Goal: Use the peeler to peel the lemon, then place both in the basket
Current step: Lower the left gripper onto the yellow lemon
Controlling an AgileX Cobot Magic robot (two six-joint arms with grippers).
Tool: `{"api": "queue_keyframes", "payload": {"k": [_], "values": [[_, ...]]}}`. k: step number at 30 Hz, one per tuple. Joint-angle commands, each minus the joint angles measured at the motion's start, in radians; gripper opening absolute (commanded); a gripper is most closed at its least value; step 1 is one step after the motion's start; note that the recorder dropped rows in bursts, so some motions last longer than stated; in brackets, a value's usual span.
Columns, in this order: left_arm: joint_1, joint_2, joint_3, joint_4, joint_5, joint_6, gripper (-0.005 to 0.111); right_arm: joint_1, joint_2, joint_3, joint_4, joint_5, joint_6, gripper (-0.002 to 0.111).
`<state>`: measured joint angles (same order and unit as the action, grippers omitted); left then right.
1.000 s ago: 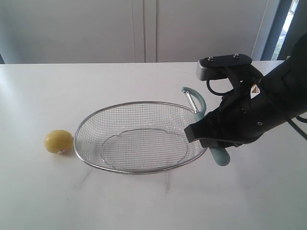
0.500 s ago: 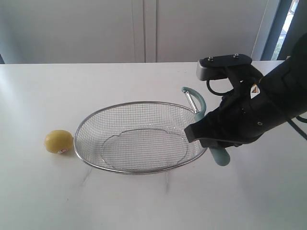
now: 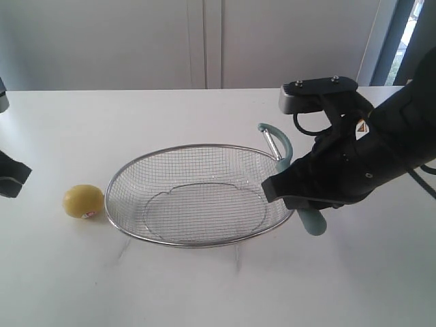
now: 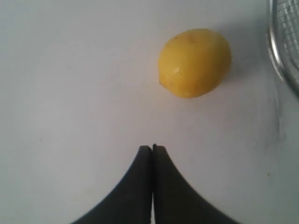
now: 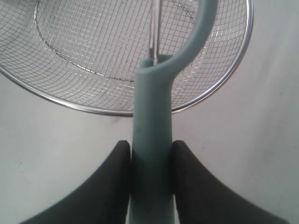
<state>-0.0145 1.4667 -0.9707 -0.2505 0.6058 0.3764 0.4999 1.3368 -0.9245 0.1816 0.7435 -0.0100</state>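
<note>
The yellow lemon (image 3: 83, 201) lies on the white table just left of the wire basket (image 3: 120, 172). In the left wrist view the lemon (image 4: 195, 62) sits a short way ahead of my left gripper (image 4: 153, 147), which is shut and empty, with the basket rim (image 4: 276, 56) at the frame's edge. My left gripper (image 3: 11, 178) shows at the far left edge of the exterior view. My right gripper (image 5: 150, 145) is shut on the handle of the teal peeler (image 5: 152, 107). The peeler (image 3: 312, 221) is held at the basket's right rim, its loop head over the mesh (image 5: 107, 51).
White table (image 3: 204, 286) all round, with grey cabinet doors (image 3: 204, 41) behind it. The right arm's black body (image 3: 354, 163) hangs over the basket's right end.
My left arm has come into the exterior view at the far left edge, near the lemon. The right arm, peeler, basket and lemon have not moved.
</note>
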Motion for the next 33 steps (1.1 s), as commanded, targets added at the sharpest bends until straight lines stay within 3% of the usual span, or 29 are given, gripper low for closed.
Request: {"api": "queue_keyframes", "payload": {"k": [1, 16, 33], "values": [[0.002, 0.034, -0.041, -0.105, 0.048, 0.097, 0.000, -0.005, -0.009, 0.003, 0.006, -0.007, -0.012, 0.000], [0.002, 0.100, -0.197, -0.165, 0.139, 0.224, 0.000, -0.005, -0.009, 0.003, 0.006, -0.013, -0.014, 0.000], [-0.009, 0.201, -0.311, -0.177, 0.174, 0.232, 0.000, -0.005, -0.009, 0.003, 0.002, -0.030, -0.013, 0.000]]}}
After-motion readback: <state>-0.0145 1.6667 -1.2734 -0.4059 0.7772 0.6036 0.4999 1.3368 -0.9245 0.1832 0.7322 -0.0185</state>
